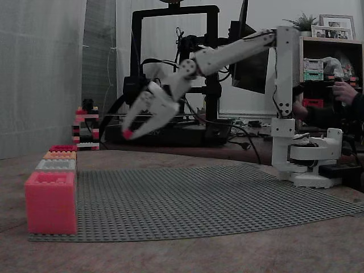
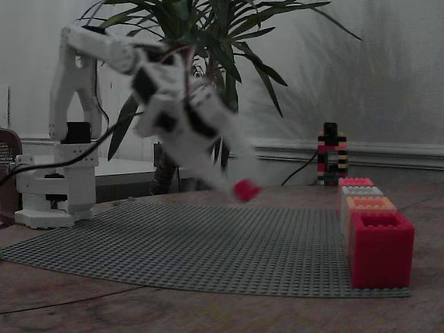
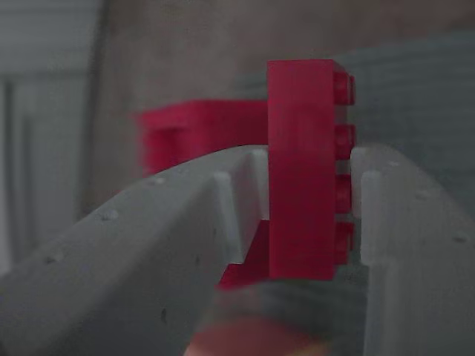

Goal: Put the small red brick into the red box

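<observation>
My white gripper [image 1: 129,132] hangs in the air above the grey baseplate [image 1: 199,199], shut on the small red brick [image 1: 127,134]. In the wrist view the brick [image 3: 304,170] stands on end between both fingers [image 3: 223,215], studs to the right. The other fixed view shows brick [image 2: 246,189] and gripper [image 2: 239,186] blurred, left of the boxes. The red box [image 1: 62,148] is the farthest in a row of boxes at the plate's edge, but seen nearest, at the front right, in the other fixed view. A blurred red box shape [image 3: 200,133] lies beyond the brick.
In the row stand a big pink-coral box [image 1: 51,202] nearest, then a grey box [image 1: 56,165] and an orange box [image 1: 60,154]. A small brick tower [image 2: 331,154] stands behind them. The arm's base [image 1: 310,162] is at the plate's far side, a person's hand [image 1: 344,91] behind it.
</observation>
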